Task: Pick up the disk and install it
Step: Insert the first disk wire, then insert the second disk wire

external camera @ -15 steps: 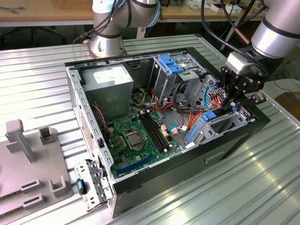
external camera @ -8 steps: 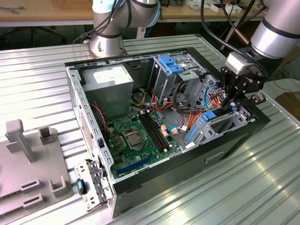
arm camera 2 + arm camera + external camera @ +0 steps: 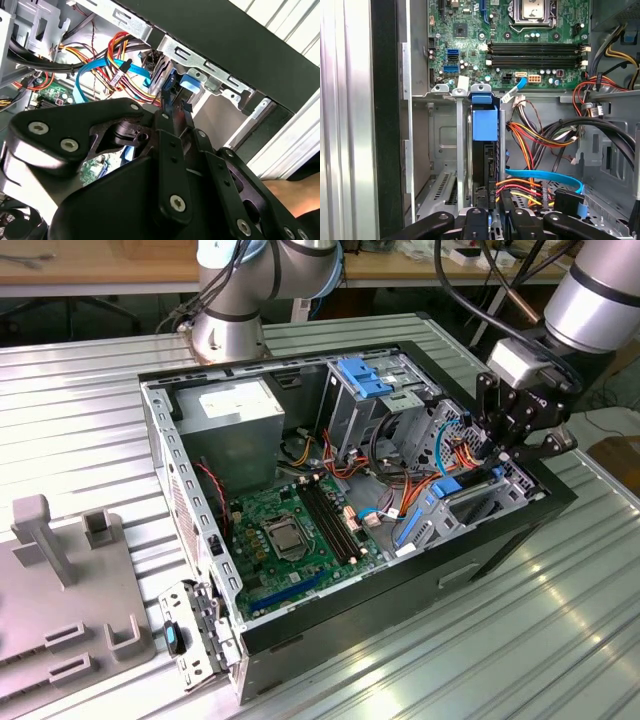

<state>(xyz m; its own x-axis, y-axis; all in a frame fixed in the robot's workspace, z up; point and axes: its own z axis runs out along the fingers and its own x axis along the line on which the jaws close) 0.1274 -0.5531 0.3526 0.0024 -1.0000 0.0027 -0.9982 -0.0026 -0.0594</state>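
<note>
I'm in the install step, fingers (image 3: 492, 220) part open by the disk (image 3: 484, 150) standing on edge, partway into the drive bay (image 3: 440, 150) of the computer case (image 3: 500, 530); it wants a straight, careful push home.

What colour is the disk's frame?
Bright blue, best seen on the disk in the first wrist view.

Ribbed silver metal tabletop (image 3: 90, 390) spans scene, glare patches near exterior view's right. Wooden bench edge (image 3: 100, 280) runs along far side, dark gap beneath. Grey fixture plate (image 3: 60, 610) at near left.
</note>
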